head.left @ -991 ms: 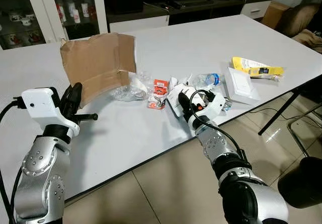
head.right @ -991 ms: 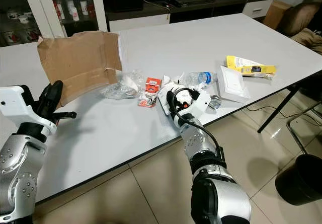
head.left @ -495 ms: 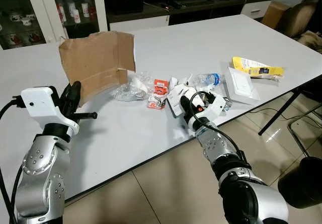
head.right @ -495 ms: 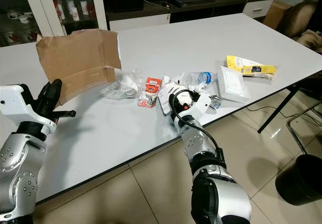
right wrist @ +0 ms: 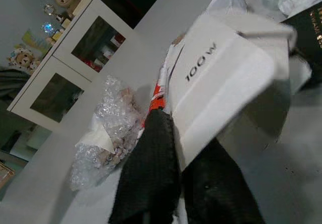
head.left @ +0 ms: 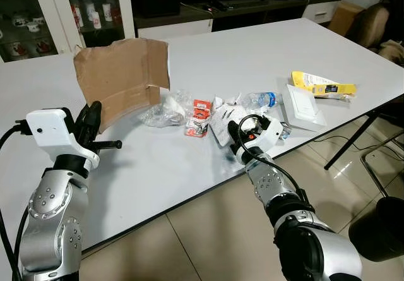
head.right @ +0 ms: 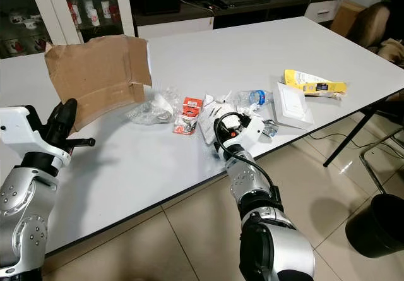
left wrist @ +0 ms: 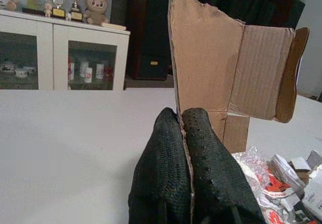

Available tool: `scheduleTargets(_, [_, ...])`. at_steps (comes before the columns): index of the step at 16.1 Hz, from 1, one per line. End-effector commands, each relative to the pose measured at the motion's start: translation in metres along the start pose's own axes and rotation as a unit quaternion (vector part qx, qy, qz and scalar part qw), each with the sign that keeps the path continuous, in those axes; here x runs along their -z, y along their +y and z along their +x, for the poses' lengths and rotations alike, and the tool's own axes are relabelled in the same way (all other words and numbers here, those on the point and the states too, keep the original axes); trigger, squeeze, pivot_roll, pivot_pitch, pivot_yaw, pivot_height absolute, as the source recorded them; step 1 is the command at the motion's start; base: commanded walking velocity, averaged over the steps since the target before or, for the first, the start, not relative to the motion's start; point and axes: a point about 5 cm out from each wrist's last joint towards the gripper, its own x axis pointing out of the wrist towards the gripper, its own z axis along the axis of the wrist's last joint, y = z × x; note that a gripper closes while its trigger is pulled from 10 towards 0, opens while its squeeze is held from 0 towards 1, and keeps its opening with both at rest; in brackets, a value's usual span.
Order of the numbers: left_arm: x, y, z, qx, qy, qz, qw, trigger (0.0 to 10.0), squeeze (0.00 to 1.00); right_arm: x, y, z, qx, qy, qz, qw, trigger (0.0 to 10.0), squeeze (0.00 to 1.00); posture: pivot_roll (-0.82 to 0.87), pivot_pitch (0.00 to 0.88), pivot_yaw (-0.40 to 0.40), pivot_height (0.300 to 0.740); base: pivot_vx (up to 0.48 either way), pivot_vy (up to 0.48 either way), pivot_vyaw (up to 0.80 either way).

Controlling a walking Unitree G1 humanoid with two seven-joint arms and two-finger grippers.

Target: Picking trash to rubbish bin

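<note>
Right end effector [right wrist: 173, 148] is clamped on the white cardboard box printed "100 W" [right wrist: 221, 78], fingers [right wrist: 151, 173] pinched tight on its edge, low over the white tabletop [head.left: 252, 53] beside the red-and-white packet [head.left: 201, 115] and the crumpled clear bubble wrap [head.left: 165, 109]. Left end effector [left wrist: 185, 148] is pressed closed on the edge of the torn brown cardboard sheet [head.left: 123, 76], holding it upright. Against a second ago, the box has not moved; the cardboard sheet stays put.
</note>
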Motion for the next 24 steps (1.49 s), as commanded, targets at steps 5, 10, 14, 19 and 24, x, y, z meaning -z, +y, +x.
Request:
scheduleTargets(5, [0.003, -0.003, 0.000, 0.005, 0.002, 0.010, 1.000, 0.0, 0.00, -0.011, 0.017, 0.004, -0.058, -0.024, -0.029, 0.998, 0.0, 0.00, 0.13, 0.000, -0.077, 0.740, 0.000, 0.000, 0.00])
scheduleTargets(10, [0.002, 0.006, -0.001, -0.031, 0.007, 0.012, 0.999, 0.0, 0.00, -0.018, 0.054, -0.010, -0.145, -0.066, -0.027, 0.987, 0.0, 0.00, 0.11, 0.000, -0.075, 0.740, 0.000, 0.000, 0.00])
scheduleTargets(14, [0.000, -0.021, 0.010, -0.002, -0.002, -0.024, 1.000, 0.0, 0.00, -0.043, 0.085, -0.049, -0.173, -0.121, -0.160, 0.964, 0.0, 0.00, 0.07, 0.000, -0.077, 0.740, 0.000, 0.000, 0.00])
scheduleTargets(19, [-0.002, -0.044, 0.015, 0.000, -0.022, -0.081, 0.996, 0.0, 0.00, -0.075, 0.085, -0.084, -0.105, -0.161, -0.304, 0.933, 0.0, 0.00, 0.03, 0.000, -0.080, 0.740, 0.000, 0.000, 0.00])
scheduleTargets(24, [0.001, -0.049, 0.026, 0.000, -0.031, -0.055, 0.998, 3.2, 0.00, -0.064, 0.058, -0.081, -0.014, -0.120, -0.353, 0.928, 10.0, 0.00, 0.06, 0.000, -0.076, 0.740, 0.000, 0.000, 0.00])
